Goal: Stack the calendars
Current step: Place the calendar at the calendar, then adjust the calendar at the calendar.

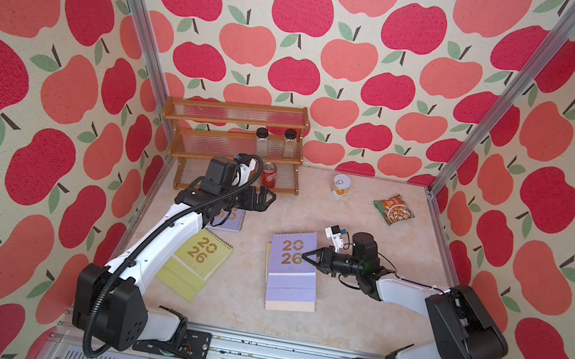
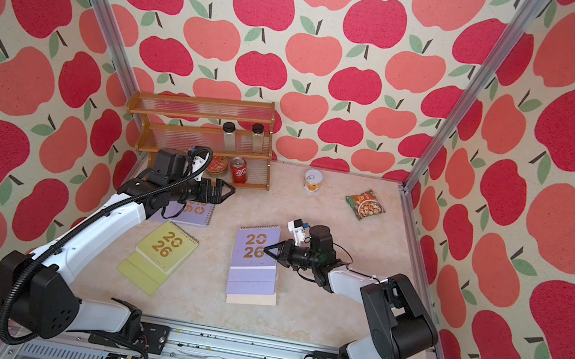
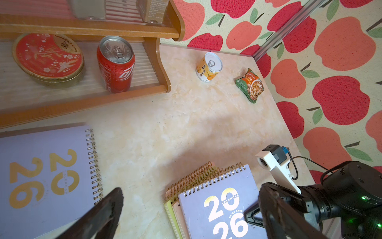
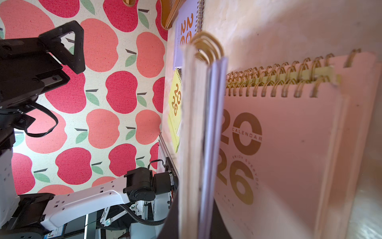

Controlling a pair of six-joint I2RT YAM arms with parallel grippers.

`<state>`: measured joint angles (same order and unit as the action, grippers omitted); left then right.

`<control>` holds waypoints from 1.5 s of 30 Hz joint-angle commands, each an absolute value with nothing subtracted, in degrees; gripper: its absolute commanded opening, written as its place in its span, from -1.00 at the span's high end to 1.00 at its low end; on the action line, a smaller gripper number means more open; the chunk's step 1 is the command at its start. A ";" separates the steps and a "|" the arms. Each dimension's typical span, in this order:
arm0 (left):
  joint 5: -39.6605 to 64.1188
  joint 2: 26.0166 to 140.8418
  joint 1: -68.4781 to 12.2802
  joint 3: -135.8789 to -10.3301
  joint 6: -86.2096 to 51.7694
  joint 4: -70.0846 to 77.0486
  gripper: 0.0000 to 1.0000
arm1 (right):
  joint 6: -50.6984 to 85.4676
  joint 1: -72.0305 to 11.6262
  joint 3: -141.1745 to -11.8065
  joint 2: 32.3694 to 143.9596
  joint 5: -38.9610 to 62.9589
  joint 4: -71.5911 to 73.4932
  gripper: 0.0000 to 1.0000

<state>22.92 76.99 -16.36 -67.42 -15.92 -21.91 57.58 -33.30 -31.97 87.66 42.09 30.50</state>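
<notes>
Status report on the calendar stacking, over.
Left gripper open, near rack-side lilac calendar. Right gripper shut on top lilac calendar, over stack. Yellow-green calendar loose. Nothing blocking.

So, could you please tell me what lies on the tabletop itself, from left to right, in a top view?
Yellow-green spiral-bound calendar → stack topped by a lilac calendar → small yellow pull-tab tin → green snack packet. The other lilac calendar lies just beyond the yellow-green one, so I omit it.
</notes>
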 commanded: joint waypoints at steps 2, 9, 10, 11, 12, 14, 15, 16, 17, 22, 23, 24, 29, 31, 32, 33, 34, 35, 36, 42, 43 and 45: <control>23.41 77.23 -16.00 -67.24 -16.17 -21.44 -0.99 | 55.44 -32.97 -31.46 88.06 43.07 29.62 1.00; 23.60 77.55 -16.00 -67.48 -16.16 -21.51 -0.99 | 52.74 -33.02 -32.38 88.34 41.40 24.49 1.00; 23.64 77.56 -16.01 -67.50 -16.09 -21.58 -0.99 | 52.16 -32.96 -32.58 88.12 40.74 22.96 0.95; 23.64 77.66 -16.00 -67.50 -16.09 -21.68 -0.99 | 51.43 -32.96 -32.90 87.84 40.32 21.48 0.90; 23.67 77.74 -15.97 -67.50 -16.06 -21.69 -0.99 | 50.79 -32.89 -33.23 87.60 40.03 20.32 0.84; 23.74 77.80 -15.98 -67.50 -16.08 -21.69 -0.99 | 48.54 -33.01 -34.54 86.76 38.28 14.88 0.56; 23.73 77.78 -16.00 -67.50 -16.08 -21.75 -0.99 | 46.85 -33.11 -35.48 86.16 36.86 11.41 0.42; 23.75 77.86 -16.07 -67.50 -16.02 -21.84 -0.99 | 45.42 -33.20 -36.42 85.55 35.50 8.26 0.27; 23.83 77.87 -16.08 -67.50 -16.08 -21.87 -0.99 | 43.69 -33.31 -37.45 84.76 33.91 4.63 0.10; 23.82 77.98 -16.14 -67.63 -16.00 -22.02 -0.99 | 38.36 -33.55 -42.66 83.23 26.15 -9.83 -0.45; 23.71 77.99 -16.15 -67.52 -15.91 -22.06 -0.99 | 37.38 -33.89 -43.85 83.47 24.38 -12.29 -0.53; 23.63 78.01 -16.12 -67.59 -15.88 -22.14 -0.99 | 36.60 -34.36 -44.93 83.75 22.79 -14.48 -0.55; 23.29 77.94 -16.08 -67.50 -15.64 -22.39 -0.99 | 35.24 -37.04 -50.18 87.20 17.12 -20.45 -0.76; 23.20 77.86 -16.13 -67.51 -15.51 -22.38 -0.99 | 35.22 -38.15 -51.95 88.89 15.54 -21.79 -0.76; 23.01 77.87 -16.15 -67.50 -15.47 -22.49 -0.99 | 35.23 -38.65 -52.86 89.76 14.79 -22.50 -0.77; 22.89 77.85 -16.08 -67.50 -15.38 -22.57 -0.99 | 35.12 -39.08 -53.74 90.76 14.26 -23.08 -0.77; 22.82 77.76 -16.08 -67.50 -15.29 -22.67 -0.99 | 35.01 -39.47 -54.44 91.42 13.84 -23.48 -0.78; 22.74 77.75 -16.04 -67.50 -15.29 -22.69 -0.99 | 34.93 -39.93 -55.17 92.07 13.26 -23.85 -0.78; 22.69 77.78 -16.10 -67.50 -15.21 -22.84 -0.99 | 34.89 -40.39 -55.81 92.65 12.91 -24.02 -0.79; 22.59 77.47 -16.08 -67.37 -14.99 -23.18 -0.99 | 34.60 -41.43 -58.09 94.97 13.87 -22.60 -0.79; 22.50 77.47 -16.08 -67.28 -14.98 -23.14 -0.99 | 34.55 -41.57 -58.25 95.16 14.08 -22.38 -0.79; 22.50 77.40 -16.09 -67.24 -14.94 -23.20 -0.99 | 34.32 -41.85 -58.78 95.52 14.22 -22.17 -0.79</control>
<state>22.90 77.43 -16.36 -67.42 -15.66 -22.02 35.92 -41.23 -56.93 94.67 14.85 -21.12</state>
